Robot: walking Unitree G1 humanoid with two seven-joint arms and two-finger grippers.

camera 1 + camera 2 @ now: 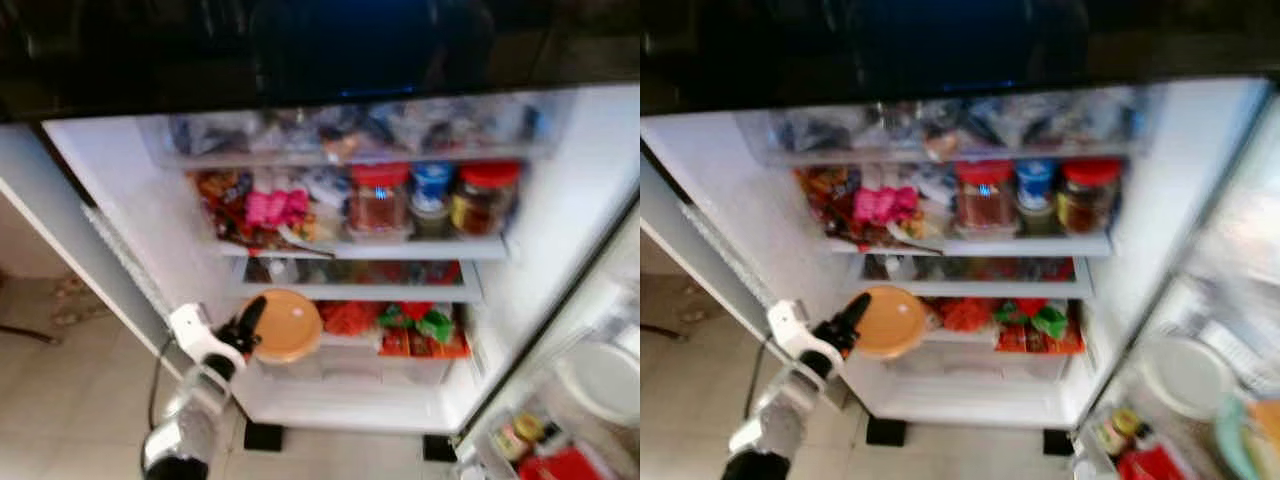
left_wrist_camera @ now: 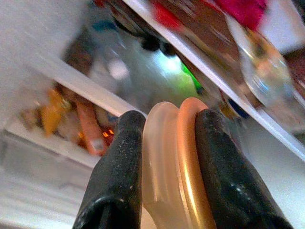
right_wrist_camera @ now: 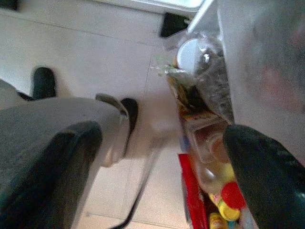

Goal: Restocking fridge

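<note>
Your left gripper (image 1: 252, 322) sits nearest, low in front of the open fridge (image 1: 120, 250), its two black fingers (image 2: 116, 176) clamped on the rim of a round tub with an orange lid (image 1: 288, 325). The left wrist view shows the pinch plainly: one finger on the cloudy plastic wall, the other on the orange edge of the lid. The tub is held on its side, lid facing you, just in front of the lower shelf (image 1: 350, 292) and above the drawer (image 1: 340, 365) at the bottom.

Judging by this, you are mid-placement. The grip is only on a thin rim, so move slowly and avoid twisting the wrist sharply, or the tub could pivot between the pads. Level it before you let go, since a tub set down on edge would likely roll. The red and green packets (image 1: 410, 322) crowd the right of that level, so the left side looks like the better spot to aim for. Push in far enough that the tub rests fully on the shelf.

Your right gripper (image 3: 162, 157) hangs by the door bins with its fingers well apart, holding nothing.
</note>
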